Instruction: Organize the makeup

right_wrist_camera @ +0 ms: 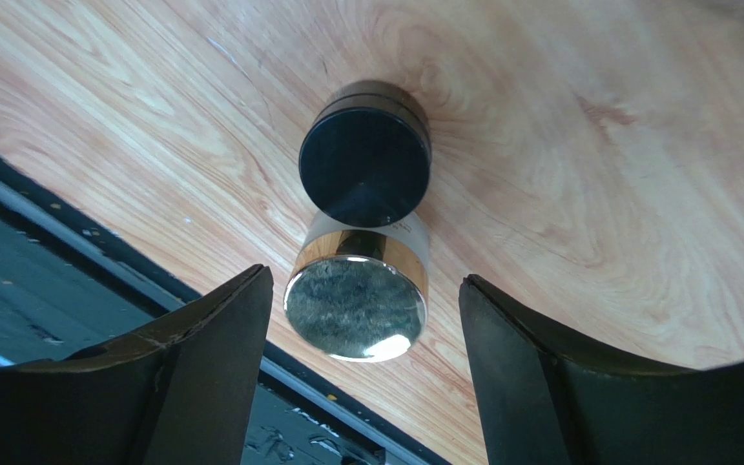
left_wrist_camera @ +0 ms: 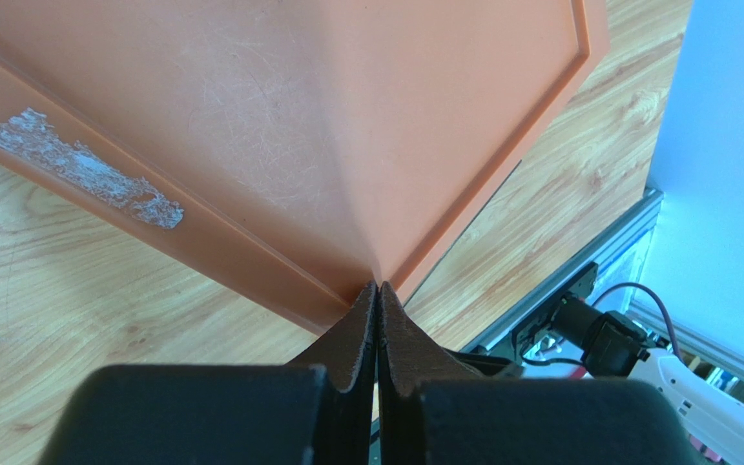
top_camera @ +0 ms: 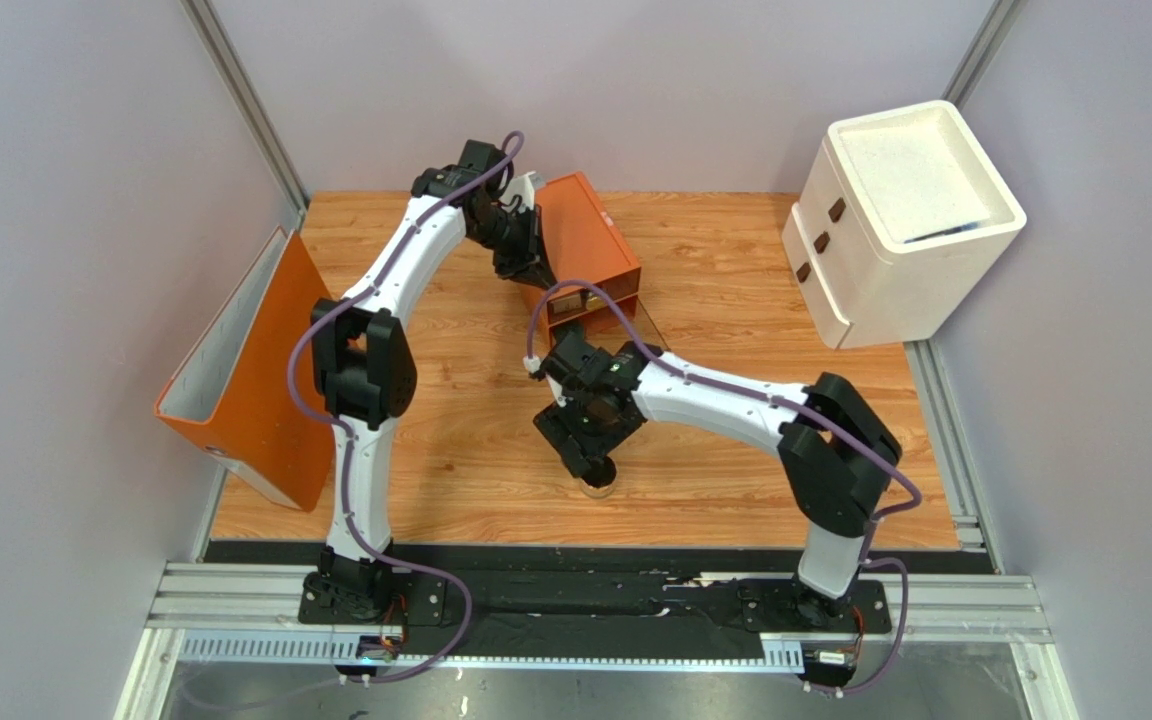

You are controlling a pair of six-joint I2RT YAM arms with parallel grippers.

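Note:
In the right wrist view a gold-rimmed round jar (right_wrist_camera: 356, 291) with a mirror-like lid stands on the wooden table, touching a black round pot (right_wrist_camera: 366, 153) just beyond it. My right gripper (right_wrist_camera: 366, 305) is open, its fingers (right_wrist_camera: 216, 358) either side of the jar with gaps on both sides. From above, the right gripper (top_camera: 591, 447) hangs over the jar (top_camera: 594, 482) near the table's front edge. My left gripper (left_wrist_camera: 378, 288) is shut with nothing between its jaws, its tips against the orange two-drawer box (left_wrist_camera: 347, 116) at the back of the table (top_camera: 582, 248).
A large orange drawer (top_camera: 244, 383) stands tilted at the table's left edge. A big white cabinet (top_camera: 898, 218) sits at the back right. The black strip and metal rail (top_camera: 597, 600) run along the front edge, close to the jar.

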